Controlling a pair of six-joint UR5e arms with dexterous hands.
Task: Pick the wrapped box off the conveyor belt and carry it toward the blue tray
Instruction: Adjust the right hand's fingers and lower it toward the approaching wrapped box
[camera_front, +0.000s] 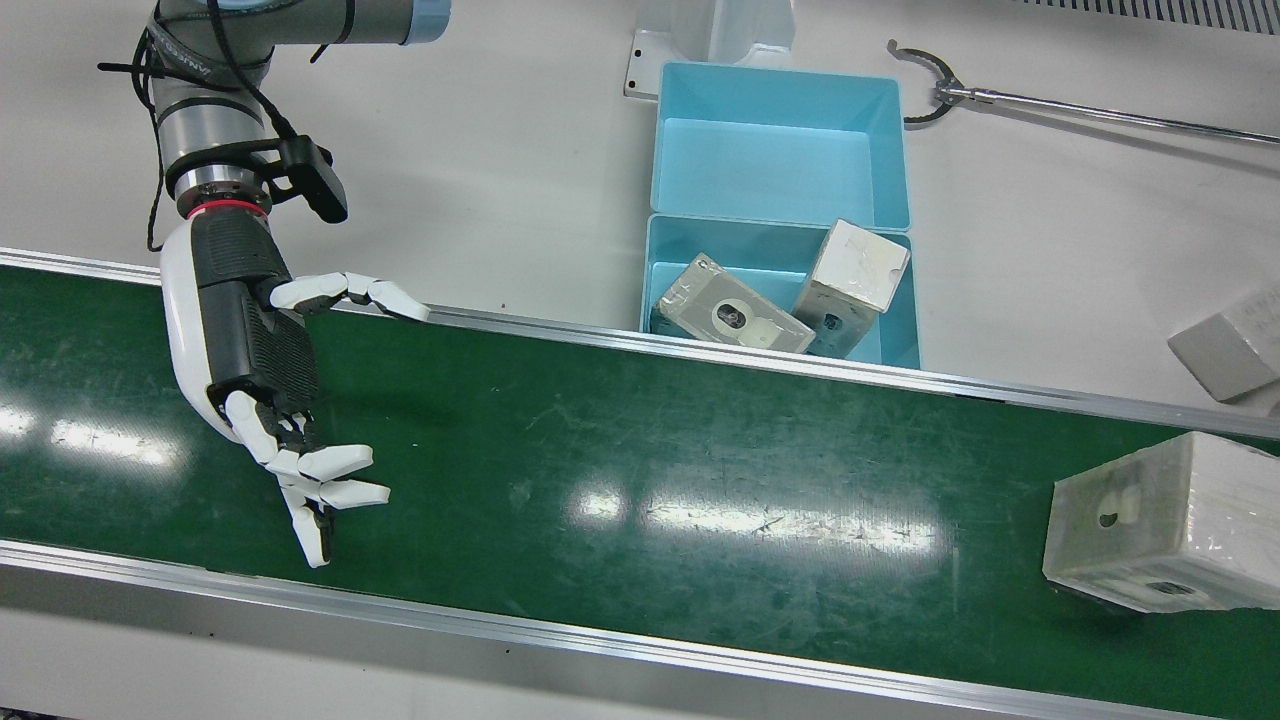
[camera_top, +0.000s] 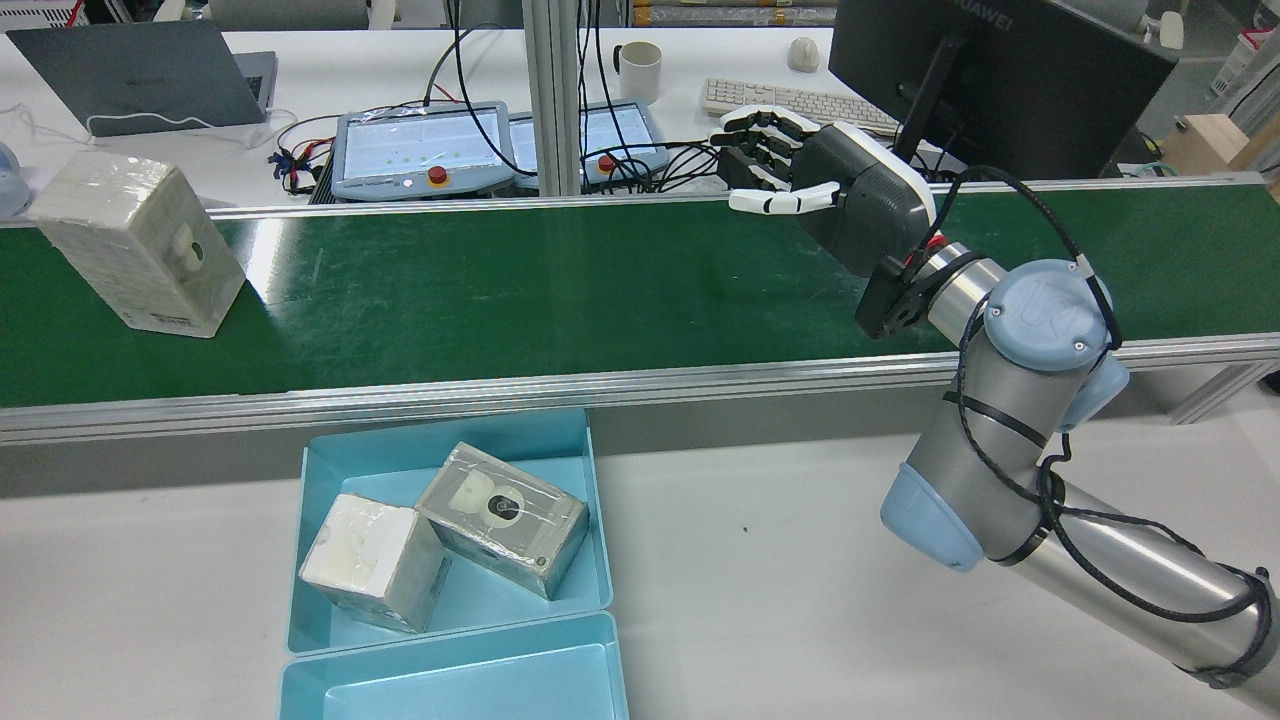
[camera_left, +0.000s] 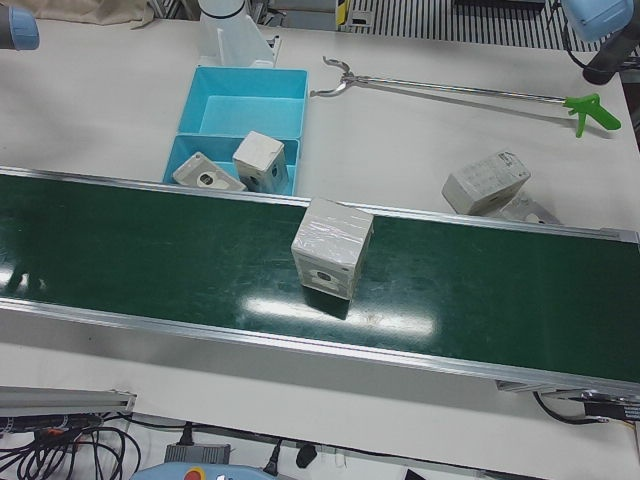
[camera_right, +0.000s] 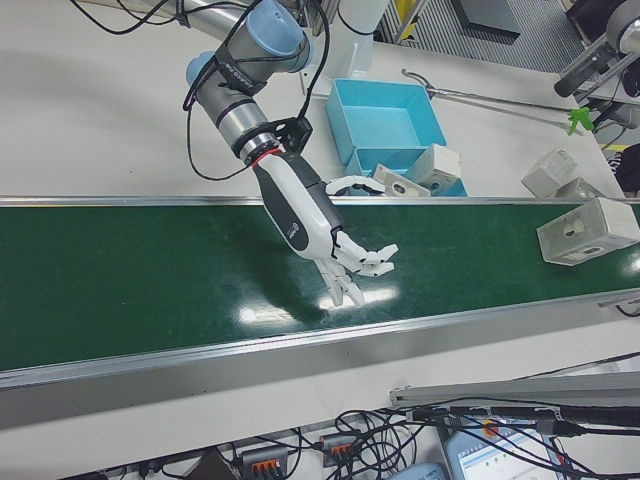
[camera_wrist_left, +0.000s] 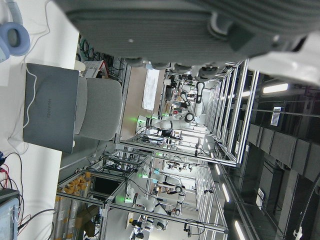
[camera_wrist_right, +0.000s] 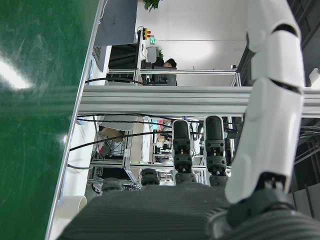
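Observation:
The wrapped box (camera_front: 1165, 525) is pale and film-covered, with a round hole in one face. It stands on the green conveyor belt (camera_front: 650, 450) at the front view's right edge; it also shows in the rear view (camera_top: 140, 250) and left-front view (camera_left: 333, 245). My right hand (camera_front: 260, 370) hovers open and empty over the belt, far from the box, fingers spread (camera_top: 850, 195). The near blue tray (camera_front: 660, 250) beside the belt holds two wrapped boxes (camera_front: 735, 310). The second blue tray (camera_front: 780, 72) is empty. My left hand (camera_wrist_left: 200, 30) shows only as a dark palm edge.
A metal reach-grabber tool (camera_front: 1050, 105) lies on the white table beyond the trays. More wrapped boxes (camera_left: 487, 182) sit on the table off the belt. Aluminium rails (camera_front: 700, 345) edge the belt. A laptop (camera_top: 140, 85) and monitor (camera_top: 1000, 70) stand beyond it.

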